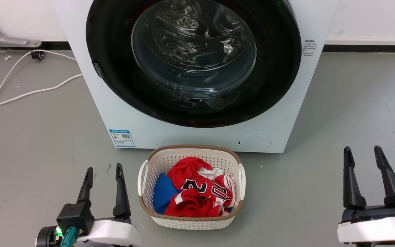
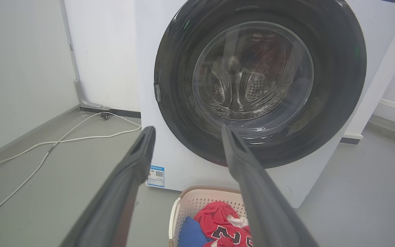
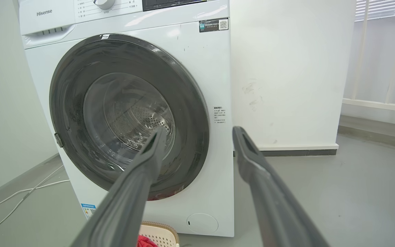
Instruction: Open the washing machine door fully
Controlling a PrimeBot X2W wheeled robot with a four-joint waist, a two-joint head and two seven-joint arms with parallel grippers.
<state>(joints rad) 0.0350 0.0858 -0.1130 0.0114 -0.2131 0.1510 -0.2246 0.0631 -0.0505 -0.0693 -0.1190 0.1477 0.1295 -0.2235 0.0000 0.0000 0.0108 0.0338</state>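
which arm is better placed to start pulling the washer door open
Left, probably. The washing machine door is shut, and the small grey tab on its rim sits on the robot's left, nearer the open left gripper. The open right gripper sits beyond the door's opposite edge.

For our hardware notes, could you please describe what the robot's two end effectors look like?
The left end effector and right end effector each have two long, dark, tapering fingers on a black base, a white wrist shell and a green light. The left also shows a teal plug.
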